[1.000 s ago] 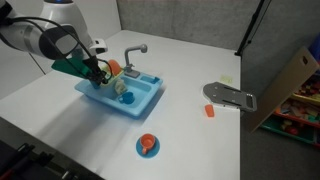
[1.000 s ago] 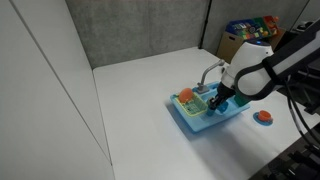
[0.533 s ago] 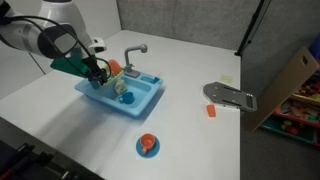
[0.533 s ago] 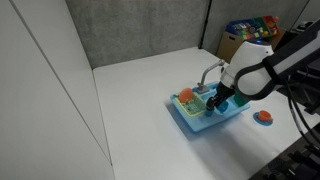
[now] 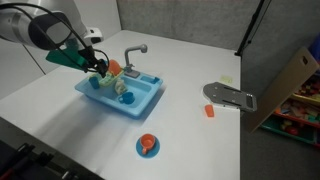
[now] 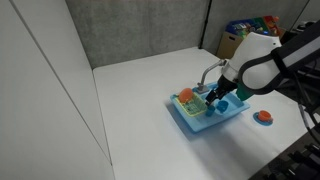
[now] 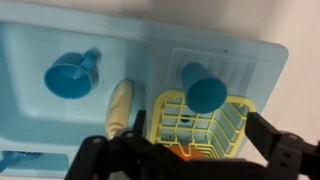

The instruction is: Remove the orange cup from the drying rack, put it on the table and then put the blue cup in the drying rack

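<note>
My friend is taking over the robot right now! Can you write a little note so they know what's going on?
Tool: open and empty, hovering just above the toy sink.
Orange cup: on the table, on a blue saucer.
Blue cup: on the drainboard, next to the yellow drying rack, and free of the tool.
Done: both cups look to be where they belong.
Left: probably just lifting the tool clear of the rack.
</note>
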